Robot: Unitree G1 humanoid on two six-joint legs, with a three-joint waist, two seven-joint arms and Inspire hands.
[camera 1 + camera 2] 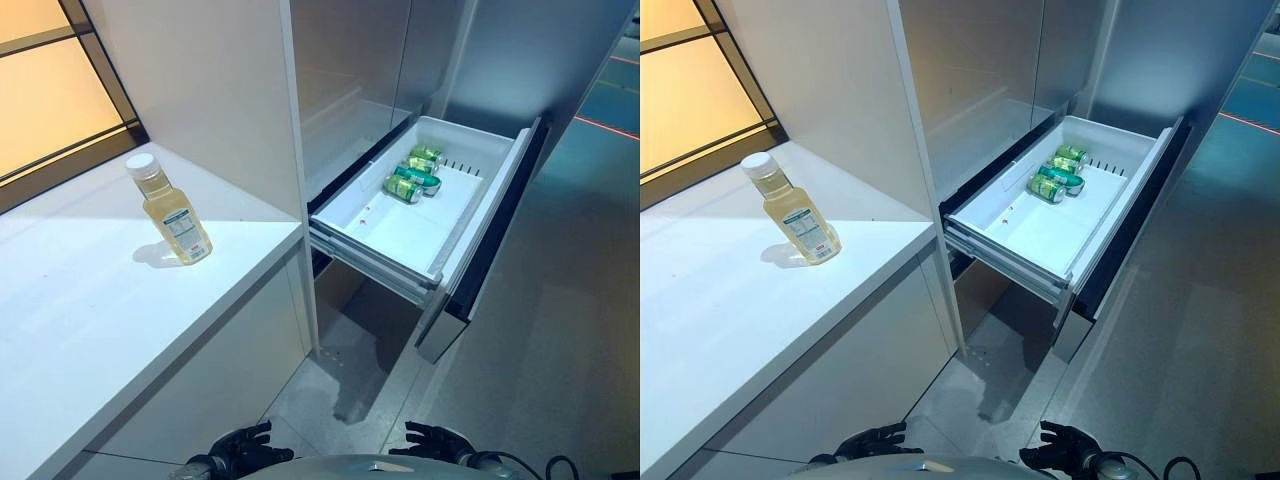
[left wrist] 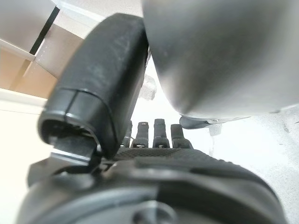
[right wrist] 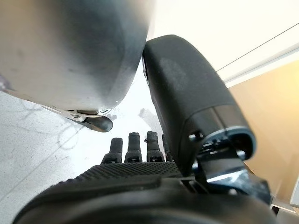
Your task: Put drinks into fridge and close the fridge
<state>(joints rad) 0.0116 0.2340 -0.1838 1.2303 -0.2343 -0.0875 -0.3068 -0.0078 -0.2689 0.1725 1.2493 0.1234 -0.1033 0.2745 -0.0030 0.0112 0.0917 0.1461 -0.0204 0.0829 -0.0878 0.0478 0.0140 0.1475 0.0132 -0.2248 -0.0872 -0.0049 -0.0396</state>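
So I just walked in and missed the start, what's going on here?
The robot is loading drinks into a fridge. The fridge drawer is pulled open and already holds green cans lying at its far end. One bottle of pale yellow drink stands upright on the white counter to the left, not yet moved. Neither hand holds anything: the left robot hand and the right robot hand hang low at the bottom of the head views, fingers relaxed.
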